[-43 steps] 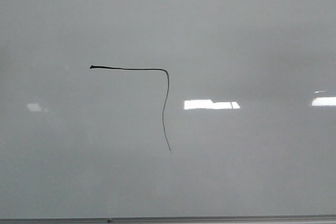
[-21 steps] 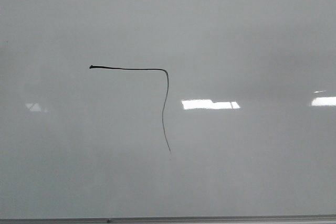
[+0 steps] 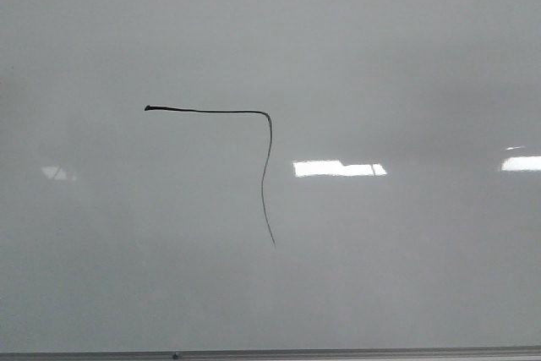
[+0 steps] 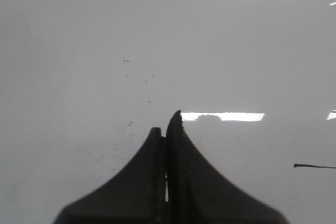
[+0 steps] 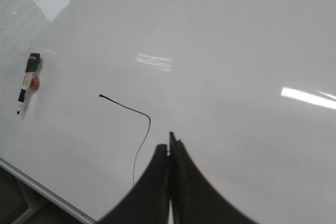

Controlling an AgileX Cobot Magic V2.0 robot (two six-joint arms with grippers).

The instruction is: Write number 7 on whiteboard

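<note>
Number 7 [image 3: 264, 158] on whiteboard [image 3: 406, 276]; left claw [image 4: 167, 129], right claw [image 5: 169, 145] together, empty.

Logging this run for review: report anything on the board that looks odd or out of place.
The number 7 on the whiteboard has a wavy, thinning downstroke. A marker lies loose on the board, held by neither gripper. The left gripper and right gripper are both shut and empty.

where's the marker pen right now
In the right wrist view, the black-capped marker pen lies loose on the glossy pale-grey whiteboard, apart from the thin black number 7 and held by neither gripper.
</note>
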